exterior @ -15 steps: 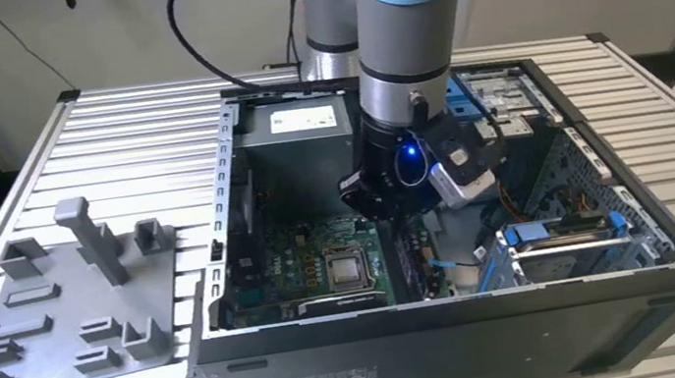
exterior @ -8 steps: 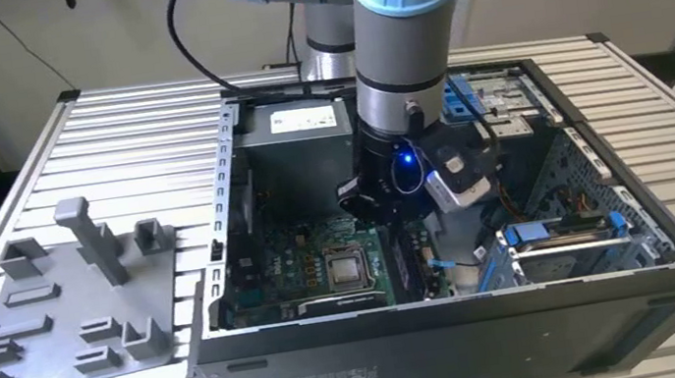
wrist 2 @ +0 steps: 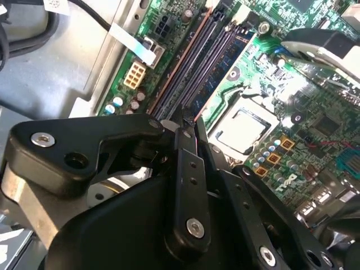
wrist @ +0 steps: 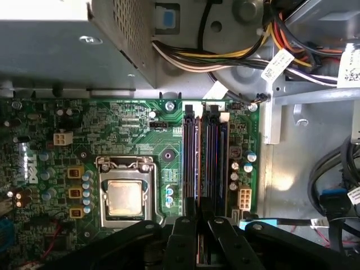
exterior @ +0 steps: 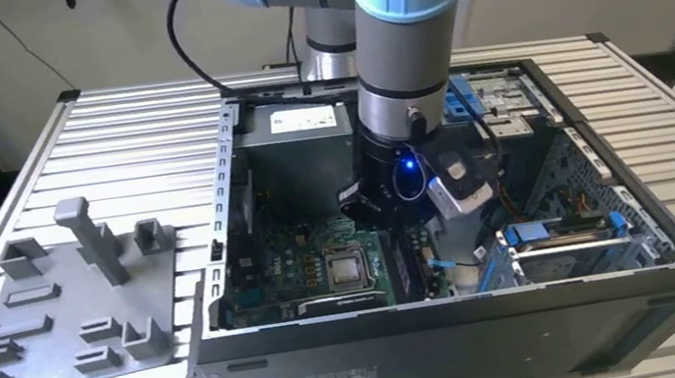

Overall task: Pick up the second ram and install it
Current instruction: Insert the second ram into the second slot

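Observation:
My gripper [wrist 2: 188,126] is down inside the open computer case [exterior: 664,252], over the motherboard's memory slots [wrist: 191,163]. In both wrist views the jaws are drawn together, with the tips right at the near end of the slots. A dark stick with black chips [wrist 2: 225,62] stands seated in one slot [wrist: 222,163]. A thin dark edge [wrist 2: 202,62] runs from my fingertips along the neighbouring slot. I cannot tell whether that edge is the second ram or whether anything is pinched between the fingers. The grey fixture plate [exterior: 77,315] on the exterior view's left carries no stick.
The square silver processor [wrist: 125,198] sits in its socket beside the slots. The power supply [wrist: 67,39] and bundled cables [wrist: 225,50] crowd the far end. A blue-clipped drive bay [exterior: 569,236] fills the case on the exterior view's right. The case stands on a slatted metal table [exterior: 132,138].

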Available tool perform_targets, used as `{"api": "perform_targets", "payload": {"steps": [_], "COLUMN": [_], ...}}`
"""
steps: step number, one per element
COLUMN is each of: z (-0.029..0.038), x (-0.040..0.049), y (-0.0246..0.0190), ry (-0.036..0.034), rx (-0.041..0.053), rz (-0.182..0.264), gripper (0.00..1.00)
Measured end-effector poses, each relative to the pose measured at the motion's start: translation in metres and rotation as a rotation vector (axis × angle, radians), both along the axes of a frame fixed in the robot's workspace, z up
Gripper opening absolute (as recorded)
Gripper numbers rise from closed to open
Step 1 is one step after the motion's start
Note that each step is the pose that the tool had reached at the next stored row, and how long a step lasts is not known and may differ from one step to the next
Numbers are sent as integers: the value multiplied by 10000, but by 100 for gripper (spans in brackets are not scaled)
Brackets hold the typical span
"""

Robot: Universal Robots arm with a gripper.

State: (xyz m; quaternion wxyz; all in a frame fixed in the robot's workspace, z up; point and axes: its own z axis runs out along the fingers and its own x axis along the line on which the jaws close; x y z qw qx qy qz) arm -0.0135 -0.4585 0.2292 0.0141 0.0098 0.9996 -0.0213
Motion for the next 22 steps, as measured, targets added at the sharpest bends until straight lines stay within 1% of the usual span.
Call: {"api": "perform_targets", "payload": {"steps": [4,13,19,22], "z": [-31,-59,-77,-81], "x": [3,2,3,5], "y": [-1,-1,-1,-1], "ry": [0,1,0,1], "rx": [1,1,32,33], "rz": [-48,-50,-51,-51], "gripper": [14,14,14,14]}}
